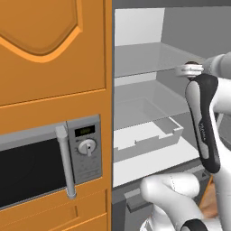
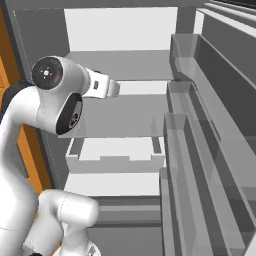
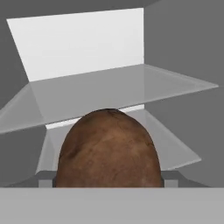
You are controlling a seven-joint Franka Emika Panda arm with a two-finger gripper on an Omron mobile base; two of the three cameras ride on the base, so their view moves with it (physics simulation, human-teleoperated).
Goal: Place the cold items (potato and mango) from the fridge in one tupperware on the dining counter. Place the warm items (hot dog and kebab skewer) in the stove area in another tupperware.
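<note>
A brown potato [image 3: 108,148] looms large at the bottom middle of the hand view, close to the camera and covering both fingertips. It hangs in front of the fridge's glass shelf [image 3: 109,94] and rests on nothing I can see, so my gripper is shut on it. In the left base view the gripper [image 1: 190,68] sits at the open fridge front, level with the upper shelf. The right base view shows the gripper [image 2: 109,88] there too. The mango, hot dog, kebab skewer and tupperware are out of view.
The fridge stands open, with glass shelves [image 1: 144,58] and a white drawer [image 1: 149,137] below. Door bins [image 2: 200,150] run along the right. An orange cabinet with a microwave [image 1: 49,158] borders the fridge on the left.
</note>
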